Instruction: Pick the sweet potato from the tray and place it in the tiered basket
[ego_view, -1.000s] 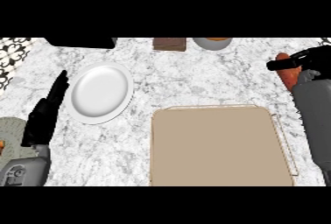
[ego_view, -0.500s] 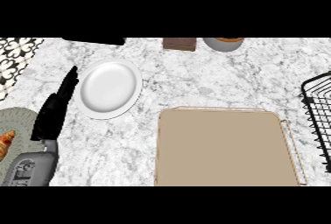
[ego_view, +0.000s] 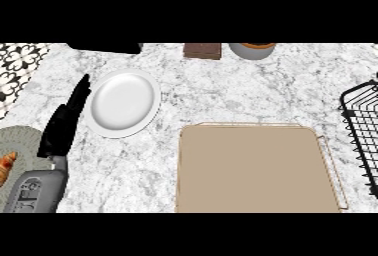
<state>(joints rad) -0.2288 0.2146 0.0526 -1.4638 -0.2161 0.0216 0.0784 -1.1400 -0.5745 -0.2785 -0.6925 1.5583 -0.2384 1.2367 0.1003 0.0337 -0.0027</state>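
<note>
head view has shifted slightly right: tiered basket (ego_view: 362, 140) shows more; my left hand (ego_view: 65, 125) lies flat, fingers straight, beside the white plate (ego_view: 122, 102).

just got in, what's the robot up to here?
Nothing is being handled in this view. The left hand rests open, fingers up, at the left of the counter, beside a white plate. The right hand is out of view. The tray looks bare, no sweet potato on it. The black wire basket shows at the right edge; what's inside it can't be seen from here.
</note>
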